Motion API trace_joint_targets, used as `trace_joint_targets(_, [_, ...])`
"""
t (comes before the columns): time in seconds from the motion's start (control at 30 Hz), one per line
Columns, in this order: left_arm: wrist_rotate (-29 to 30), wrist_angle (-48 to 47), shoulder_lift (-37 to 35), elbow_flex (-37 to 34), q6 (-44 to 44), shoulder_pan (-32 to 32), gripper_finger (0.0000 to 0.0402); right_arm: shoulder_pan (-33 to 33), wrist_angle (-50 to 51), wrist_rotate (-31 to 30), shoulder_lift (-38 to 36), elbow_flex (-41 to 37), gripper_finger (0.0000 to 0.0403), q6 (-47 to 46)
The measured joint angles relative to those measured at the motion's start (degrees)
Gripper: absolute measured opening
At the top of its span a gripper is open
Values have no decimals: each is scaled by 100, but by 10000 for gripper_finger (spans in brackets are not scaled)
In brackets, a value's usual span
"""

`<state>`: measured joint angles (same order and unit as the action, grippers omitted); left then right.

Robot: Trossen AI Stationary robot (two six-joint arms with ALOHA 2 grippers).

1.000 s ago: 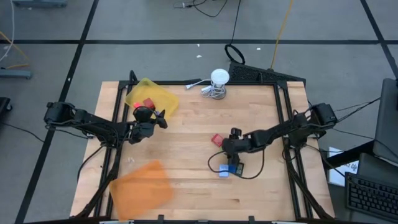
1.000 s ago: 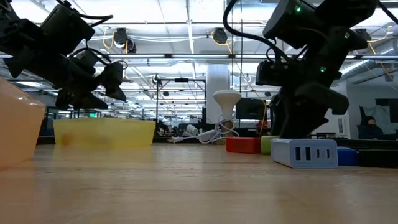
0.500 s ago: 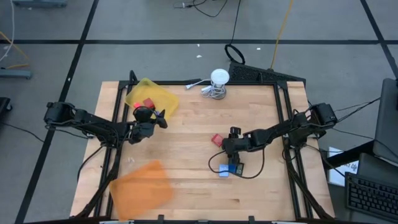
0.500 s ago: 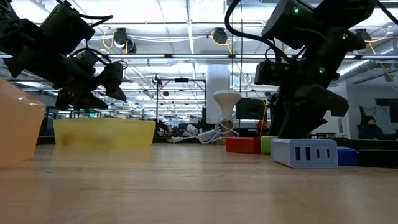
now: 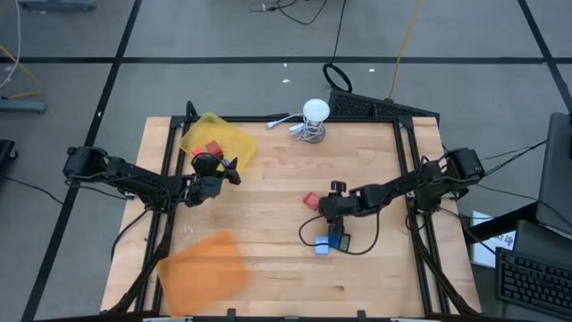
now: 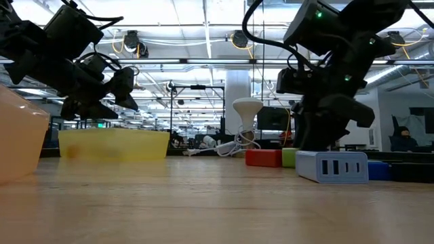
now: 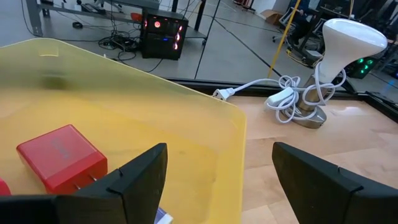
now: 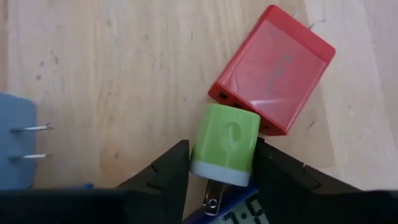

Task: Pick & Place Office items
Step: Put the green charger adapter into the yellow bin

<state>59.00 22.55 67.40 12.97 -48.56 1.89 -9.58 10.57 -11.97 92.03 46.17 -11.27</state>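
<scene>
My right gripper [image 5: 332,204] is low over the table's middle, shut on a small green charger block [image 8: 225,144]. A red charger block [image 8: 272,68] lies flat on the wood, touching the green one. A blue plug block [image 8: 15,140] lies on the other side. My left gripper [image 7: 217,186] is open and hovers over the yellow tray's [image 5: 219,139] rim. Another red block [image 7: 61,158] lies in that tray. The orange tray [image 5: 206,268] sits near the table's near left corner. My right gripper pinches the green charger block by its two long sides [image 8: 199,149], one finger [image 8: 165,171] on each. The fingers come from above, pointing down. In the low view the block [image 6: 290,157] still sits on the table beside the red block [image 6: 264,157].
A light blue multi-port charger [image 6: 332,166] lies just near-side of my right gripper. A white round lamp with a coiled cable [image 5: 311,114] stands at the far edge. Bare wood lies between the two arms and along the near edge.
My right gripper has edged slightly toward the table's left and tipped a little while low at the green block. The left arm has kept still.
</scene>
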Motion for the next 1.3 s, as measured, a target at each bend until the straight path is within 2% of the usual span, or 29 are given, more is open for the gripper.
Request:
trace_joint_targets(0.17, [0, 0, 0, 0, 2, 0, 294, 24, 4, 2, 0, 0, 141, 62])
trace_joint_targets(1.03, [-50, -7, 0, -2, -6, 0, 294, 23, 60, 29, -321, -4, 143, 177])
trace_joint_targets(1.3, [-55, -6, 0, 0, -5, 0, 294, 20, 26, 690, -319, -4, 136, 291])
